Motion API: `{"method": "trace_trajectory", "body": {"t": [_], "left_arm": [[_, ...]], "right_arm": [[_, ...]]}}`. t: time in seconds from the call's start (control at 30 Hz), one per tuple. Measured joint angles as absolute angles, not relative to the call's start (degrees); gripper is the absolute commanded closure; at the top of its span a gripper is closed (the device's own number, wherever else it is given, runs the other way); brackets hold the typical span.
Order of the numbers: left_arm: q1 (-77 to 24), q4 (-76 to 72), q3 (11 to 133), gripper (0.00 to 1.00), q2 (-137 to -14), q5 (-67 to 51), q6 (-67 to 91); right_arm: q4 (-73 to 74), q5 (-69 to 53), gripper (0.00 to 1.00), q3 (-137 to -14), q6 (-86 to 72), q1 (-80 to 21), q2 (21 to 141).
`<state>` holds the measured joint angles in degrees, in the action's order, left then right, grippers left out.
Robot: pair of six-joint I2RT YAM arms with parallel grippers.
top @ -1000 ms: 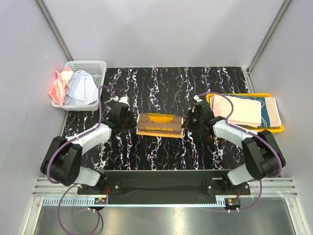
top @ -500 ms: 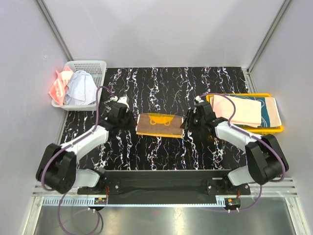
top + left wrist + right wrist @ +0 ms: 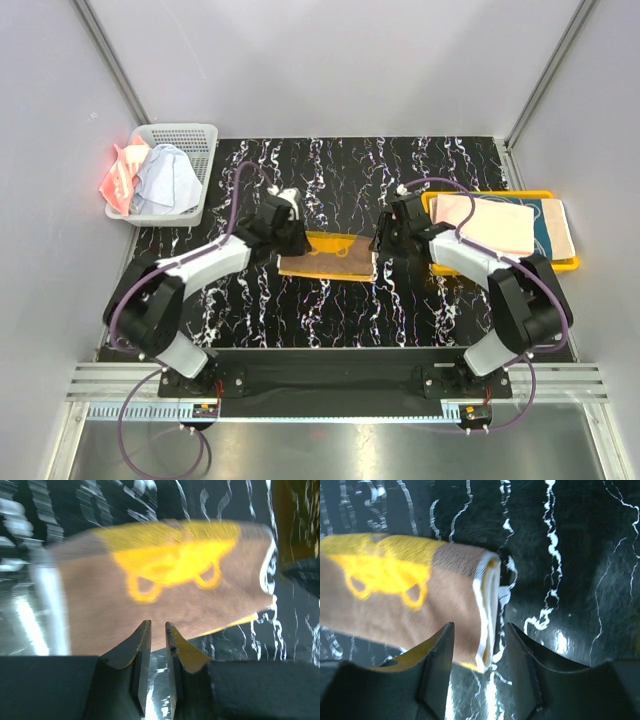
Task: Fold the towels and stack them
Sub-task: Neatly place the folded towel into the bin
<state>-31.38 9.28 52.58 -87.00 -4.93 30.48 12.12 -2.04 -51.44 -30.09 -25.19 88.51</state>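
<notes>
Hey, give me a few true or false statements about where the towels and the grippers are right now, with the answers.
1. The brown and yellow towel lies folded on the table, between the left gripper and the right gripper. True.
2. The right gripper is clamped shut on that towel. False: its jaws stand apart at the towel's end.
3. The white basket holds a pink towel and a pale blue towel. True.
4. The yellow tray has nothing in it. False: a peach towel lies on a teal patterned towel there.
</notes>
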Motion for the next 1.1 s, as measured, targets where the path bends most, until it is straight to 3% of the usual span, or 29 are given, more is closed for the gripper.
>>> {"method": "trace_trajectory", "body": {"t": [0.4,0.7,0.83,1.0,1.1], "left_arm": [[-38.9,2.8,52.5,0.82,-98.5,-10.6,33.1],[-40.1,0.1,50.0,0.84,-98.7,-9.0,34.0],[-40.6,-0.6,49.7,0.85,-98.7,-8.6,34.2],[-40.9,-0.4,49.7,0.85,-98.4,-8.5,34.5],[-41.5,1.8,49.7,0.85,-96.7,-8.4,34.7]], "right_arm": [[10.4,-2.3,0.39,-51.7,-31.7,-25.3,96.2],[7.5,-2.4,0.43,-51.5,-33.3,-28.2,97.0],[5.2,-2.3,0.57,-51.5,-34.1,-29.1,98.2],[5.5,-0.2,0.92,-51.5,-34.5,-29.1,98.7],[6.8,1.2,1.0,-51.7,-34.5,-29.4,98.6]]}}
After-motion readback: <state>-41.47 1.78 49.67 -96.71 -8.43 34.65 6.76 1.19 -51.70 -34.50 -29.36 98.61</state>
